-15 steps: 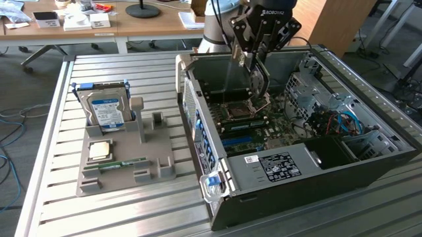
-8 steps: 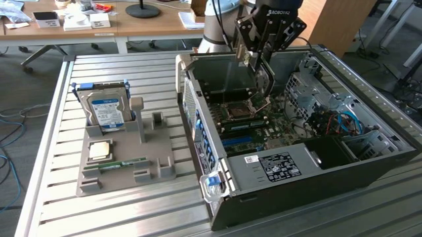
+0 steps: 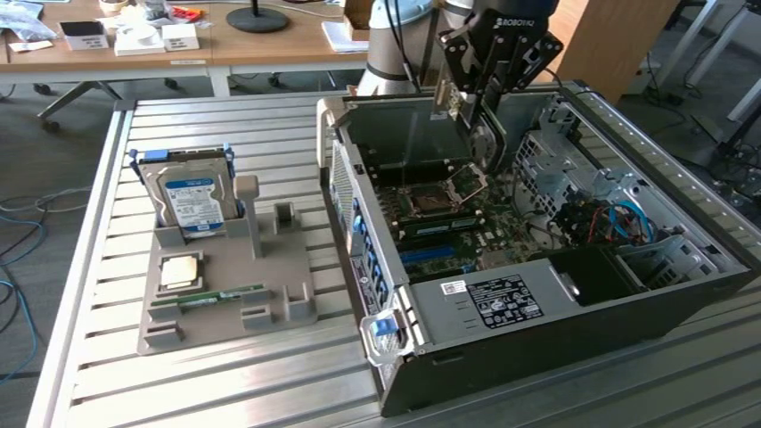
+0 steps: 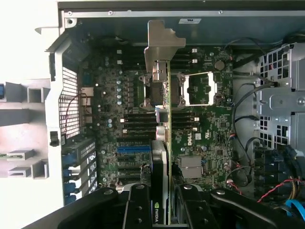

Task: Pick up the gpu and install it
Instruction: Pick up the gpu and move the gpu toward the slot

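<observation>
Fingers (image 4: 138,205) of the gripper (image 4: 164,210) are squeezed on the gpu (image 4: 158,167), one on each flat side. They are mostly shut, with the card held between them.

In the exterior view the gripper (image 3: 476,94) hangs over the open computer case (image 3: 535,294), and the gpu (image 3: 484,134) points down into it. The card is up in the air. It is above the motherboard (image 4: 205,129), near the shiny CPU socket (image 4: 200,88), and it looks like it is not touching the board.

So the picking up looks done. The putting in looks like the step in hand, and the card is not in a slot yet.

To go in, the card's bottom edge has to line up with a long slot, like the blue slot (image 4: 133,149). It has to go down straight and slow, not tipped.

On the table beside the case, a hard drive (image 3: 196,201) stands in a gray holder (image 3: 226,312).
</observation>
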Controlling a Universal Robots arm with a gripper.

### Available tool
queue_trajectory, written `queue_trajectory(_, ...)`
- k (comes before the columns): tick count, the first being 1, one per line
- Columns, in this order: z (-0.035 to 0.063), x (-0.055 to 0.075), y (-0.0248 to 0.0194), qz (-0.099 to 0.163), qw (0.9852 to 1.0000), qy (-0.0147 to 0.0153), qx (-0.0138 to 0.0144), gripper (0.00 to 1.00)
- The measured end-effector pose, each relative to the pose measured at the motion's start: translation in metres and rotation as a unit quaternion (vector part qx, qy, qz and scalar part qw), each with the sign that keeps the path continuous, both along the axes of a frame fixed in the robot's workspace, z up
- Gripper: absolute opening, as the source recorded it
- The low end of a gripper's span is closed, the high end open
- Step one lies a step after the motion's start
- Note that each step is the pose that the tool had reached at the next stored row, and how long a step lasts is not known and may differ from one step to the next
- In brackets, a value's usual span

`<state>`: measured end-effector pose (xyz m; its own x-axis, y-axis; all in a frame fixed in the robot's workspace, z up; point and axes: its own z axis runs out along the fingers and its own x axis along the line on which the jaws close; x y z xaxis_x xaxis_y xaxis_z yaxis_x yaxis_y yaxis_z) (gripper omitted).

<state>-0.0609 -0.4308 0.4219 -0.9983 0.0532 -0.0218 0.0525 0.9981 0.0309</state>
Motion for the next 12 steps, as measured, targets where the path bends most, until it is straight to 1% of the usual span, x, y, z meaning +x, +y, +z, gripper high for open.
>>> queue_trajectory(12,0.0,0.013,0.0002,0.0,1.0,0.0,0.0,0.27)
